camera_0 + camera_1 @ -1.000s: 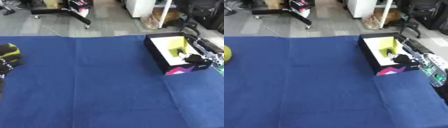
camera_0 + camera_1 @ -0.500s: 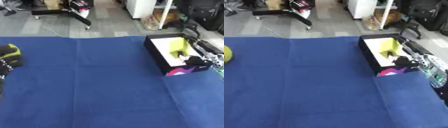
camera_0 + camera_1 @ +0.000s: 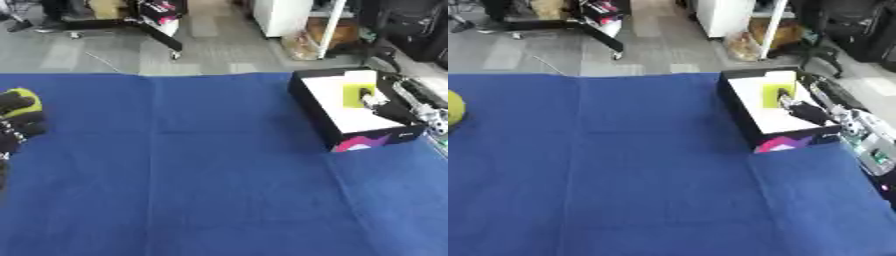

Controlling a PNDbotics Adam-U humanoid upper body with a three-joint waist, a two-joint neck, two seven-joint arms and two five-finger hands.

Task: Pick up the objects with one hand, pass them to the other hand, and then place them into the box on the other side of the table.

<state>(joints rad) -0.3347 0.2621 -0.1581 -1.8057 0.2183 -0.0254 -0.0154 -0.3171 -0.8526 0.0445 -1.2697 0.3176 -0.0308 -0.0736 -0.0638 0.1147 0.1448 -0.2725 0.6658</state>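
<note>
A black box (image 3: 317, 114) with a white inside stands at the table's right side. A yellow-green block (image 3: 354, 95) stands upright in it against the far wall. My right hand (image 3: 389, 110) reaches into the box from the right, its tip right beside the block; contact is unclear. At the left edge, my left hand (image 3: 19, 126) has its black fingers curled round a yellow-green rounded thing (image 3: 24, 96), which the right eye view cuts to a sliver (image 3: 452, 107).
A blue cloth (image 3: 201, 175) covers the whole table. A pink and white label (image 3: 360, 143) marks the box's near wall. Beyond the far edge lie grey floor, a stand on wheels (image 3: 144, 22) and white furniture (image 3: 284, 15).
Both hands stay nearly where they were: the right in the box beside the block, the left at the left edge with the yellow-green thing. The view has stayed the same.
</note>
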